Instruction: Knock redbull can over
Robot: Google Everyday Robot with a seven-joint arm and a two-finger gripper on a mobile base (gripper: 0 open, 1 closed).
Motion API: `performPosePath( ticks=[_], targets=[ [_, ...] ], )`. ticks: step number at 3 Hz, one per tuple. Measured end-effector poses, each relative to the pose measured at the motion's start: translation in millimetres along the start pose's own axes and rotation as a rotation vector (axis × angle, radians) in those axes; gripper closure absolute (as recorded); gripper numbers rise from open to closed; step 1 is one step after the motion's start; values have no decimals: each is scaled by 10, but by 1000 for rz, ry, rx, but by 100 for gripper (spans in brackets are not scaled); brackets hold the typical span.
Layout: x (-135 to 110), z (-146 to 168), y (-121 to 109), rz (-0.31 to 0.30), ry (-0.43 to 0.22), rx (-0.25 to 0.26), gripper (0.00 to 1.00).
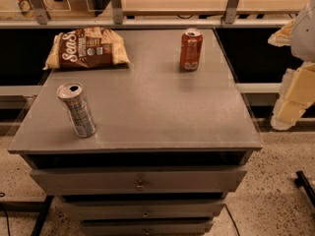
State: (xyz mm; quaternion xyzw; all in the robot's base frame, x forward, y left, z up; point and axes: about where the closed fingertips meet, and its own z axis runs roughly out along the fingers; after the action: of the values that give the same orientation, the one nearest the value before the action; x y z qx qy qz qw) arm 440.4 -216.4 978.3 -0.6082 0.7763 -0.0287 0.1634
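The redbull can (pixel 77 110) is slim and silver with blue-grey checked blocks. It stands upright on the front left of the grey cabinet top (pixel 157 102), its opened top facing the camera. My gripper (pixel 291 98) is at the far right edge of the view, off the right side of the cabinet. It is well away from the can and touches nothing.
A shorter red-orange soda can (pixel 191 49) stands upright at the back right of the top. A brown and cream snack bag (pixel 88 48) lies at the back left. Drawers (pixel 140 181) sit below the front edge. A railing and shelf run behind.
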Motion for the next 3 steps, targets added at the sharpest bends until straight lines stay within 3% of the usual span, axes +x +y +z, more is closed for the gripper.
performPosePath(
  ticks=[1,2,3],
  targets=[
    [0,0,0,0,0,0,0],
    [-129,119,-75,3,-65,-8,0],
    [-396,406,-263,1,-237,-34,0]
  ],
)
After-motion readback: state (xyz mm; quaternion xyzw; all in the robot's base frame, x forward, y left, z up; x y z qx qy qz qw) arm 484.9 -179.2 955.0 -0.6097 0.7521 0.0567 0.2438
